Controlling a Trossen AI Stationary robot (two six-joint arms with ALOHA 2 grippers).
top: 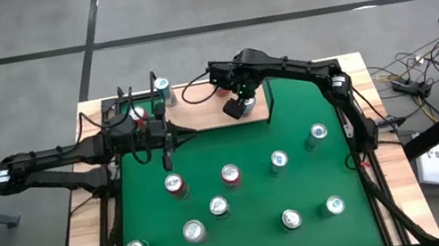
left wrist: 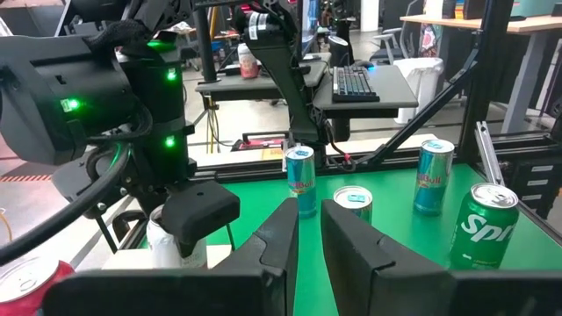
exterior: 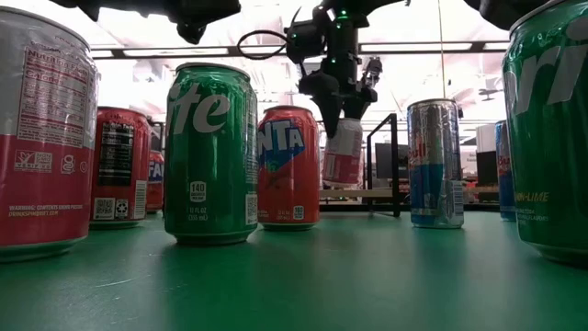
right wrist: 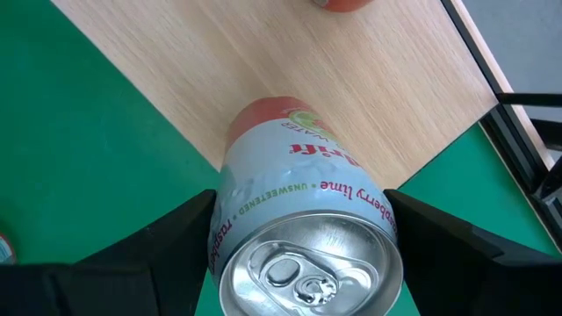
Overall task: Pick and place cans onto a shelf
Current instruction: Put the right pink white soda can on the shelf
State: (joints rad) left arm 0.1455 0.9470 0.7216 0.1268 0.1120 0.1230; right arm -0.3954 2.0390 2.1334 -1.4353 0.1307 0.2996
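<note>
My right gripper [top: 239, 106] holds a white can with a red base [right wrist: 299, 175] over the right end of the light-wood shelf [top: 205, 116]. In the low view the can [exterior: 343, 152] hangs above the board. A silver-topped can [top: 162, 86] stands on the shelf's left part and a red can right of its middle. Several more cans stand upright on the green table, among them a red one [top: 229, 174] and a green one [exterior: 210, 152]. My left gripper [top: 185, 133] is shut and empty, held level above the table in front of the shelf. My right gripper pinches the can's side wall just below its silver top [right wrist: 230, 230], one finger [right wrist: 167, 241] on each side. The fingers come from above, pointing steeply down. The can hangs top up, slightly tilted, clear of the shelf board [right wrist: 351, 70].
Black wire uprights [exterior: 395, 161] stand at the shelf's end. Two blue-silver cans [left wrist: 299, 175] and a green can [left wrist: 483, 224] stand ahead of my left gripper [left wrist: 306, 233]. Wood strips [top: 84, 228] edge the green table. Desks and cables lie beyond the table's right side.
</note>
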